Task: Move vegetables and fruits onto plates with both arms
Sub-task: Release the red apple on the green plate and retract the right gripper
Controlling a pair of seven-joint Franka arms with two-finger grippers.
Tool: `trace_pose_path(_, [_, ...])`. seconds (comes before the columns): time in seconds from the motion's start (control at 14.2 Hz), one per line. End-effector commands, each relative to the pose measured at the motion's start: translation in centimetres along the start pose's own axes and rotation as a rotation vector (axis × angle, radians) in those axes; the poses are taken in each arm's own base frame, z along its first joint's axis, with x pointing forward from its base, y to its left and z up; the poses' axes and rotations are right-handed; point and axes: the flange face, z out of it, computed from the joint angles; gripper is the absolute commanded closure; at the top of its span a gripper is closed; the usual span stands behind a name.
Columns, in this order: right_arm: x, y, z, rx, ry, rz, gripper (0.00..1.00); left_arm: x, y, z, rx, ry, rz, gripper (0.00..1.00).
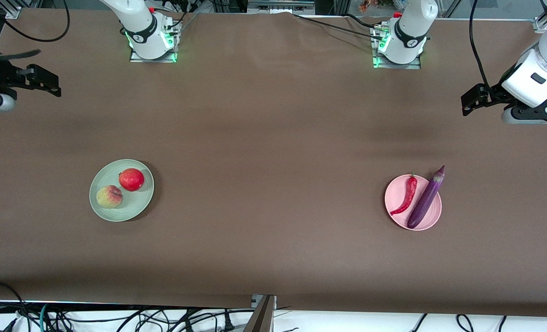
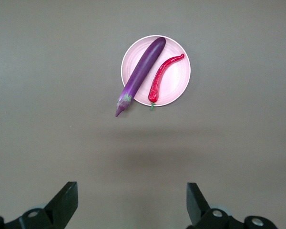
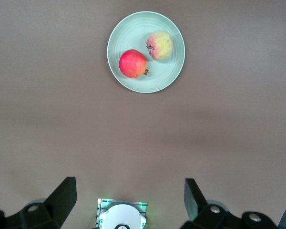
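Looks like the job's wrapped: peach [image 1: 109, 197] and pomegranate [image 1: 131, 179] sit on the mint plate [image 1: 139, 205], chili [image 1: 408, 193] and eggplant [image 1: 426, 199] on the pink plate [image 1: 395, 196] (stem end overhanging), left end effector [image 2: 131, 202] and right end effector [image 3: 128, 200] both wide open, empty, parked high over the counter [image 1: 273, 138], nothing left to fetch.

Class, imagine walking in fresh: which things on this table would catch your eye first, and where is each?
Two bright plates stand out on the brown table. The green plate, toward the right arm's end, holds a peach and a red fruit. The pink plate, toward the left arm's end, carries a red chili and a purple eggplant whose stem end overhangs the rim.
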Motion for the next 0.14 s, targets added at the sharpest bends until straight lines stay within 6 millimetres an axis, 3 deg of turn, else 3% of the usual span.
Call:
trace_pose_path(0.0, [-0.59, -1.31, 0.93, -0.008, 0.004, -0.017, 0.00, 0.23, 0.14, -0.61, -0.027, -0.008, 0.015, 0.00])
trace_pose_path(0.07, [-0.41, -1.26, 1.14, -0.007, 0.001, -0.014, 0.00, 0.23, 0.14, -0.61, -0.027, -0.008, 0.015, 0.00])
